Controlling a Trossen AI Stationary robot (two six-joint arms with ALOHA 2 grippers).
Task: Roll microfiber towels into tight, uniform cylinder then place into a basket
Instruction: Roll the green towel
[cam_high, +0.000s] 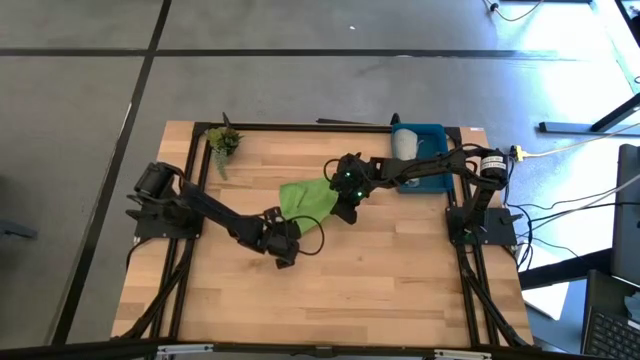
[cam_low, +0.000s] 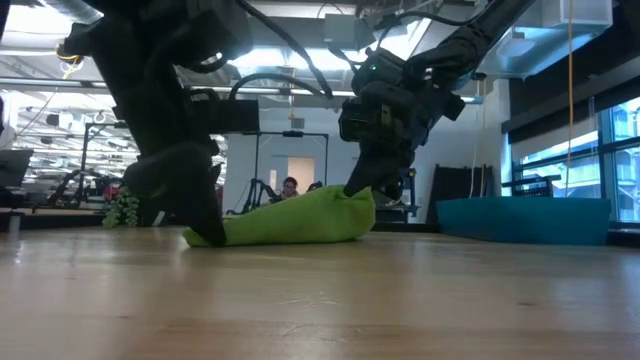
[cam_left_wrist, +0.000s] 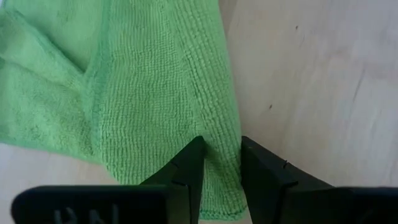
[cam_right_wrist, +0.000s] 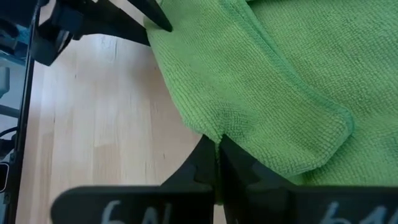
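Note:
The bright green towel (cam_high: 305, 198) lies bunched in several folds at mid-table, its left end on the wood (cam_low: 215, 236) and its right end raised. My left gripper (cam_high: 291, 230) is at the towel's near left end, closing on it. My right gripper (cam_high: 346, 210) is shut on the towel's right end. A light grey towel (cam_high: 405, 143), rolled up, lies in the blue basket (cam_high: 434, 133) at the far right. My left gripper has a strip of the green towel along its side edge (cam_left_wrist: 221, 146), close to a corner, between its two fingers. The fingers slant down from the table's left. That end lies on the table. One layer or several, I cannot tell. My right gripper pinches an edge of the green towel (cam_right_wrist: 217, 134) between its closed fingertips, slanting down from the table's right. In the low view that end (cam_low: 355, 200) stands a little above the table, and the cloth slopes down from it toward the left.
A small green plant sprig (cam_high: 222, 141) lies at the far left corner. The basket (cam_low: 520, 218) stands behind and to the right of the towel. Bare wood runs along the near half of the table (cam_high: 340, 300).

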